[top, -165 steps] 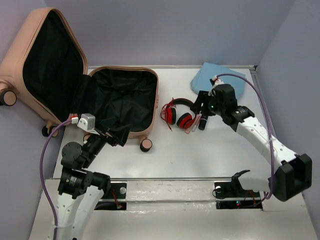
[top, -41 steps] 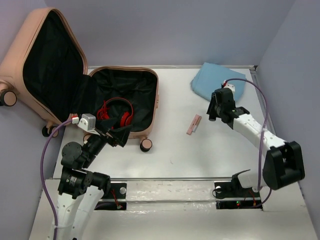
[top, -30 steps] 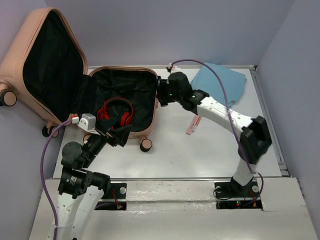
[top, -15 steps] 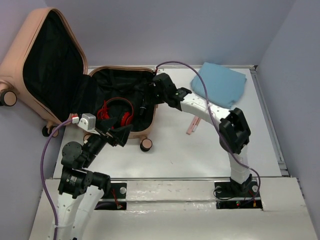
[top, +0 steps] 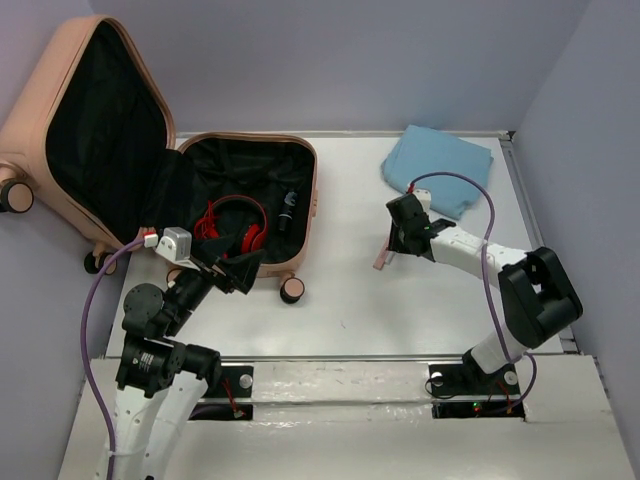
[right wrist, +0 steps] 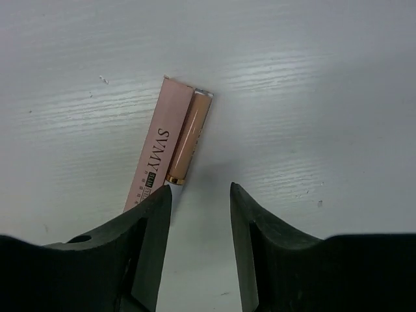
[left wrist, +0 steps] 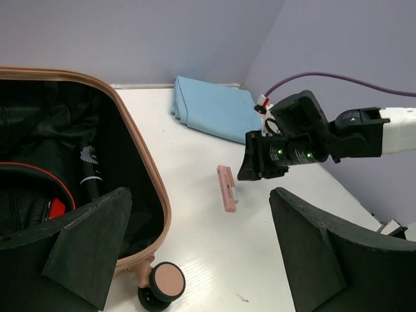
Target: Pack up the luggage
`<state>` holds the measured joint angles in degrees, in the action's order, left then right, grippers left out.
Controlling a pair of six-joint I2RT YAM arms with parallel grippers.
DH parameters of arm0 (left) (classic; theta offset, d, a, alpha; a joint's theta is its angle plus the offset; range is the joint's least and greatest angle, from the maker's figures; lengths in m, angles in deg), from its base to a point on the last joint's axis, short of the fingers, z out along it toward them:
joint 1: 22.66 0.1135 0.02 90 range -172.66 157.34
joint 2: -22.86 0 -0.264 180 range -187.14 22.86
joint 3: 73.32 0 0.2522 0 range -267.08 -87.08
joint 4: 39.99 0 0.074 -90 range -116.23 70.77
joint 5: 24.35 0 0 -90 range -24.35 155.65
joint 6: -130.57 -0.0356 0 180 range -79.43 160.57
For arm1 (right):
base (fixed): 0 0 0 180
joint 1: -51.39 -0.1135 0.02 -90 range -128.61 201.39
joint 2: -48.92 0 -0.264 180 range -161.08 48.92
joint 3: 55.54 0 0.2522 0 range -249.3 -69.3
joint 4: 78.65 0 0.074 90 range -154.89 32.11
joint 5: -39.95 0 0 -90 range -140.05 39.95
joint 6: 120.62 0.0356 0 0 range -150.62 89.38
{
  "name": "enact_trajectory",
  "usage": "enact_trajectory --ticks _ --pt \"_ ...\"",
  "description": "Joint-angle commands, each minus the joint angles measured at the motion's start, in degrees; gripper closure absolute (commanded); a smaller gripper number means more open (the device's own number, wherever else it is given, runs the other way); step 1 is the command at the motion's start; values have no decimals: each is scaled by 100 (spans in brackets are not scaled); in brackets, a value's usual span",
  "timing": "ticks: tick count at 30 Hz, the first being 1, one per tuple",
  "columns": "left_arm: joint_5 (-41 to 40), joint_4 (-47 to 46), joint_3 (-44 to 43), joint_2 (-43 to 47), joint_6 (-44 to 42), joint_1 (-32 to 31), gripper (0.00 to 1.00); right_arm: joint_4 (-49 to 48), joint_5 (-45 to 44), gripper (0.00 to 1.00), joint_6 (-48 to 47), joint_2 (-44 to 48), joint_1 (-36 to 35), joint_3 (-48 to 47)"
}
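Observation:
The peach-pink luggage (top: 312,200) lies open at the left, its lid leaning on the wall. Red headphones (top: 232,222) and a black cylinder (top: 288,210) lie on its black lining. A pink box (right wrist: 155,159) marked SVMY lies on the table with a peach tube (right wrist: 188,136) beside it. My right gripper (right wrist: 200,201) hangs open just above them, its left finger over the box's near end, nothing between the jaws. In the top view the right gripper (top: 395,240) sits at the box (top: 381,260). My left gripper (left wrist: 208,260) stands wide open by the luggage's front corner (left wrist: 140,149).
A folded blue cloth (top: 440,170) lies at the back right; the left wrist view also shows this cloth (left wrist: 214,110). A caster wheel (left wrist: 162,283) sticks out from the luggage's near corner. Purple walls close in the table on the left, back and right.
My right arm reached over the luggage, left the black cylinder inside it, and swung back right to hover over the pink box. The left arm has not moved.

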<state>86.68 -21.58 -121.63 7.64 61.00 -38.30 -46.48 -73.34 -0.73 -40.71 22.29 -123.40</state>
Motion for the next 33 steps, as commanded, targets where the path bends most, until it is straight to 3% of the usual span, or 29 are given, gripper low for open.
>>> enact_trajectory --ticks 1,13,25,27,31,33 --pt "190 -174 -35 2 40 35 1 -400 -229 56 131 -177 27 -21" --pt "190 -174 -35 -7 40 35 1 -716 96 60 158 -740 80 -65" --pt "181 -174 -35 11 41 35 1 -743 79 61 96 -740 194 -47" --pt "181 -174 -35 11 40 35 1 -752 96 62 105 -933 247 -39" --pt "181 -174 -35 11 40 35 1 -787 -17 81 140 -970 247 67" --pt "181 -174 -35 19 40 35 1 -787 -97 83 105 -812 247 102"
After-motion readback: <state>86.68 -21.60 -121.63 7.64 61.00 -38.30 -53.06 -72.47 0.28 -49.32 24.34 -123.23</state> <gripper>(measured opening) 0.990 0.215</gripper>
